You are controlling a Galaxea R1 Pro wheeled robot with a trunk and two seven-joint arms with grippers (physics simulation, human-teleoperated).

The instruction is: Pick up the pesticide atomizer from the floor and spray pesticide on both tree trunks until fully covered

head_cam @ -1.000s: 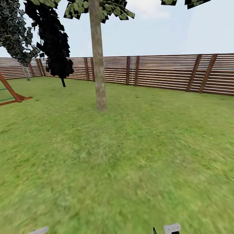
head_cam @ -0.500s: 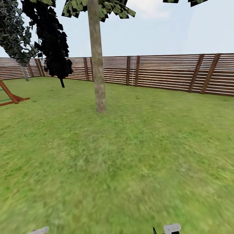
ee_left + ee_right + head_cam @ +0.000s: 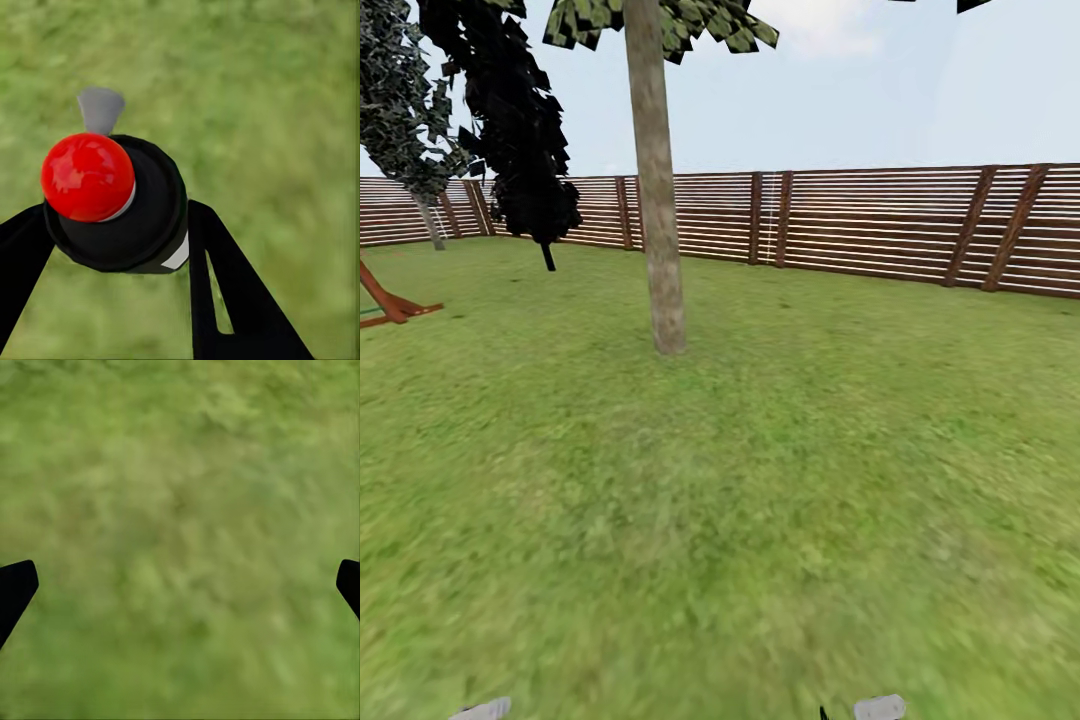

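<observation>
Left wrist view has the atomizer (image 3: 120,202) seen from above: a dark round bottle with a glossy red top, a sliver of white label at its side and a small grey nozzle jutting out beyond the cap. It sits between the two black fingers (image 3: 225,300) of the left gripper (image 3: 112,255), which press against its body on either side, so that claw is clamped on the bottle. Below it lies blurred green grass (image 3: 285,90).

Right wrist view shows the right gripper (image 3: 180,585) spread wide, with just its two black fingertips (image 3: 15,589) at opposite edges of the frame and nothing between them but lawn.

Head view looks across the garden. A tree (image 3: 660,180) with a straight grey-tan trunk stands ahead and a little to the left, rooted in the grass well apart from the robot, its leaf crown (image 3: 710,25) cut off by the upper edge. Left of it hangs a narrow all-black tree (image 3: 520,130), and further left a darker grey-green one (image 3: 400,100). A reddish-brown slatted fence (image 3: 860,220) runs along the back of the lawn under a pale sky. Part of a red wooden frame (image 3: 390,300) sits on the grass at the left edge. Two pale bits of the robot's arms (image 3: 880,707) peek in at the bottom edge.
</observation>
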